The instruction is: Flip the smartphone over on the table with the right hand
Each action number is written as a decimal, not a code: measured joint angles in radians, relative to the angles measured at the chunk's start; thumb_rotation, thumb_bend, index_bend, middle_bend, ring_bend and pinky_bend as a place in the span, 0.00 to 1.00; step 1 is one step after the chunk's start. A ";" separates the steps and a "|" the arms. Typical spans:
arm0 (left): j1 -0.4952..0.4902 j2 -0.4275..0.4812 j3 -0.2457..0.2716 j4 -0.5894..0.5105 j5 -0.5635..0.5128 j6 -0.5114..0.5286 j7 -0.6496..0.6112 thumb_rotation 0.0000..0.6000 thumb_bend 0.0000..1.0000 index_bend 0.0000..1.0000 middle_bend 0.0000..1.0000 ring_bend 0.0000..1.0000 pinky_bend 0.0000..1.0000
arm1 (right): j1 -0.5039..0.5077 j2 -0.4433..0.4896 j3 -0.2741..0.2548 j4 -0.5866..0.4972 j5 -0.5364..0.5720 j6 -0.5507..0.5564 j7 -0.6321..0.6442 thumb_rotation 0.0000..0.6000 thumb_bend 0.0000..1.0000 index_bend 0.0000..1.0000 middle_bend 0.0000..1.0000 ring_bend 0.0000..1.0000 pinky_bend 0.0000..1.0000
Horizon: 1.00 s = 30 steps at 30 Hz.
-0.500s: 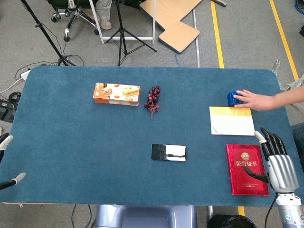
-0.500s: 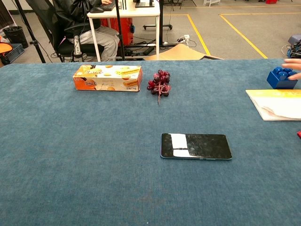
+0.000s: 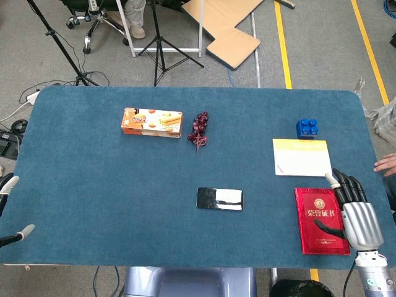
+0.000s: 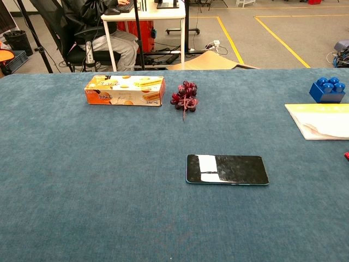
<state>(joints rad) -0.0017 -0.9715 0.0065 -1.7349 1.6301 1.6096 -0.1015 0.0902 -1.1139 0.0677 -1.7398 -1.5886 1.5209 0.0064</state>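
Bright even overhead light, soft faint shadows, white glare streak on the smartphone point(image 3: 219, 198) screen, both views sharp, no real blur

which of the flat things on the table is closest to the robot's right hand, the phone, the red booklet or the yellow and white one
The red booklet. The right hand sits right at its edge, thumb over the cover. The yellow and white booklet lies just beyond, and the smartphone is much further left.

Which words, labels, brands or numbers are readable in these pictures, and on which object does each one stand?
"荣誉证书": gold characters on the red certificate booklet, under a round gold emblem.
Biscuit box: printing on its orange face, too small and blurred to read.
Yellow and white booklet: no readable text.
Smartphone: dark screen, only glare, no text.
Blue building block: none.
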 measured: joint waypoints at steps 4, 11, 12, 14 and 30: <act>-0.007 -0.003 -0.006 -0.001 -0.020 -0.016 0.006 1.00 0.00 0.00 0.00 0.00 0.00 | 0.030 -0.013 -0.001 0.013 -0.002 -0.053 -0.046 1.00 0.00 0.10 0.00 0.00 0.00; -0.028 -0.011 -0.022 -0.007 -0.062 -0.059 0.028 1.00 0.00 0.00 0.00 0.00 0.00 | 0.146 -0.030 0.010 0.016 -0.010 -0.228 -0.110 1.00 0.04 0.15 0.07 0.00 0.07; -0.031 -0.013 -0.023 -0.007 -0.069 -0.067 0.033 1.00 0.00 0.00 0.00 0.00 0.00 | 0.171 -0.036 0.014 0.014 -0.009 -0.266 -0.114 1.00 0.08 0.16 0.09 0.00 0.09; -0.037 -0.018 -0.027 -0.007 -0.087 -0.083 0.047 1.00 0.00 0.00 0.00 0.00 0.00 | 0.213 -0.048 0.020 0.010 -0.006 -0.326 -0.119 1.00 0.12 0.17 0.11 0.01 0.11; -0.061 -0.043 -0.049 0.006 -0.168 -0.140 0.090 1.00 0.00 0.00 0.00 0.00 0.00 | 0.497 -0.345 0.069 0.115 0.119 -0.665 -0.369 1.00 0.21 0.18 0.13 0.04 0.14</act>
<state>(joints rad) -0.0629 -1.0141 -0.0425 -1.7290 1.4617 1.4693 -0.0114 0.5870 -1.4591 0.1369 -1.6247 -1.4697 0.8557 -0.3629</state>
